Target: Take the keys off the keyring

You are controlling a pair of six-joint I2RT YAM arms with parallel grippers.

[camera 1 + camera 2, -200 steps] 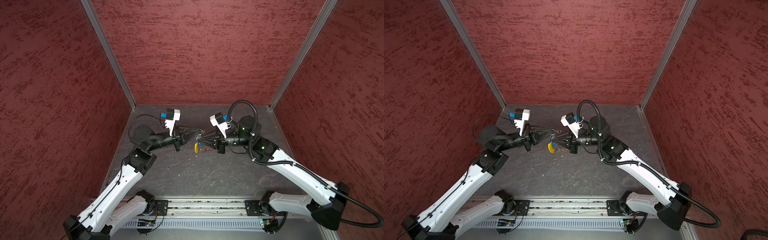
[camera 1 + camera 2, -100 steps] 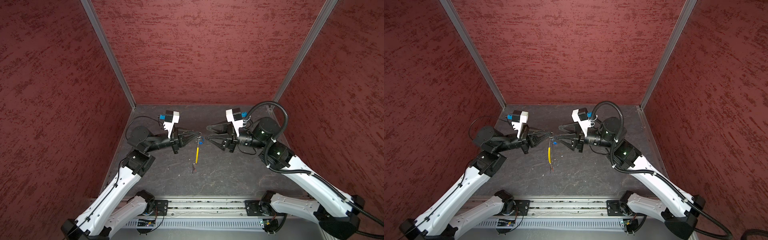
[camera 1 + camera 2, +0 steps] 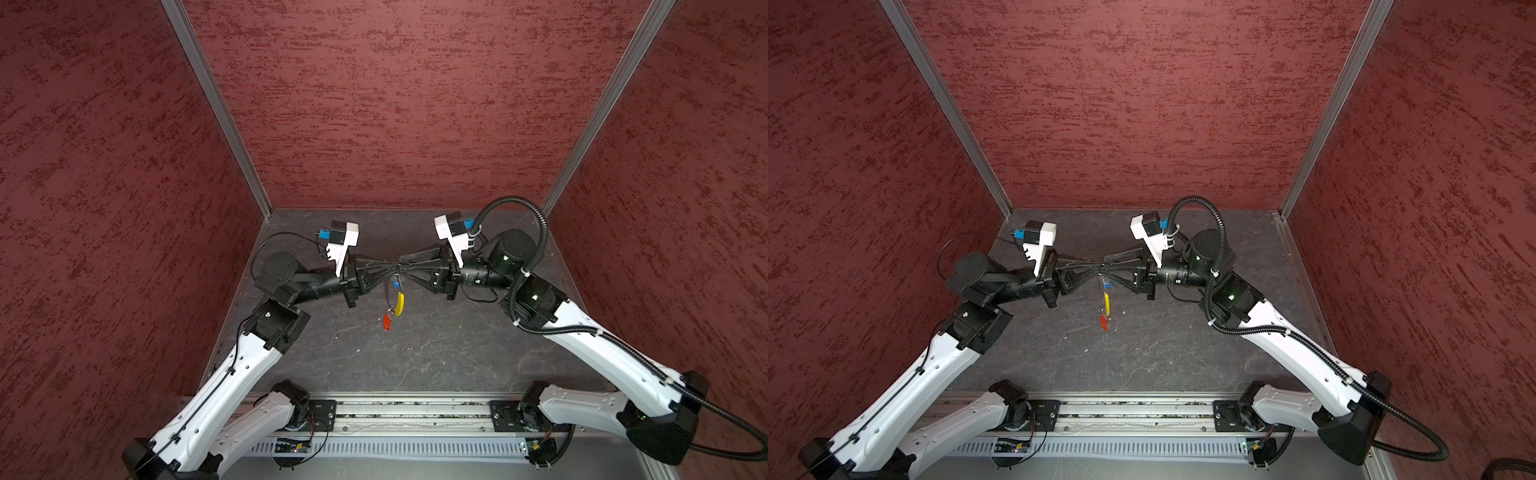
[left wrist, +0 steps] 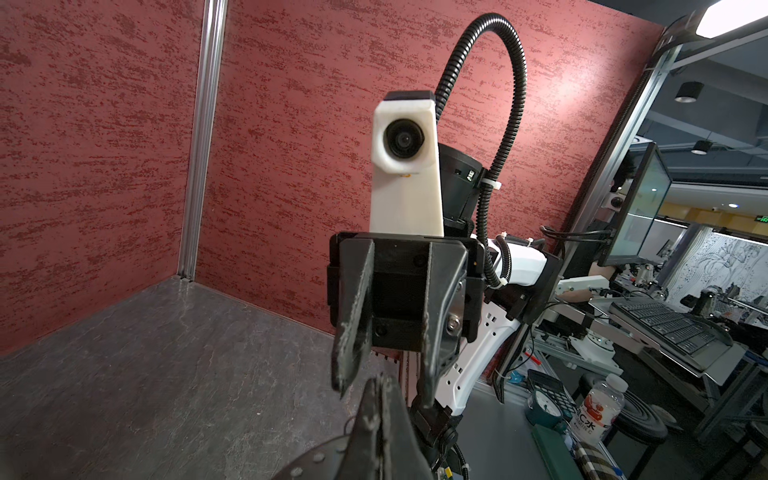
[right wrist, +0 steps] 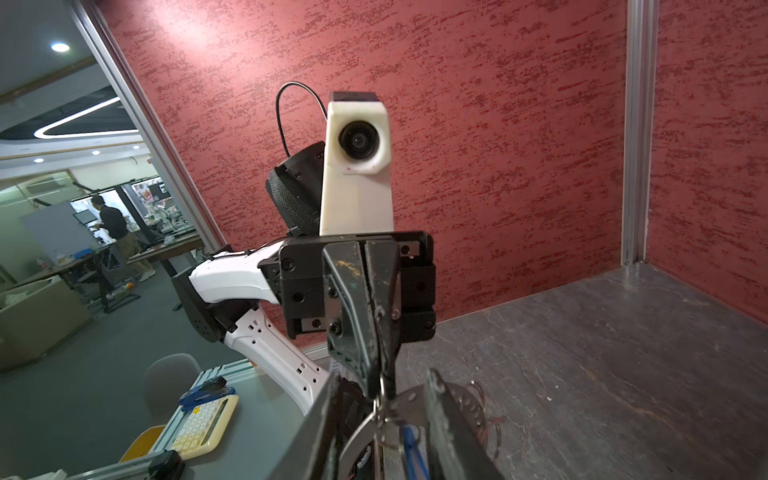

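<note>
Back in from where it stood half a second ago, my right claw now meets my left claw tip to tip. Its jaws stand apart, straddling the blue-headed metal key. Left is pressed together on the thin silvery keyring with its curved yellow plastic sleeve, held in the air; the red-headed metal key dangles lowest. Everything is light, floppy and slick, so I judge the blue plastic head the surest hold.

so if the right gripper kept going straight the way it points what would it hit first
Most likely the left gripper, tip to tip with it and shut on the keyring; its tips sit between the right gripper's open fingers.
</note>
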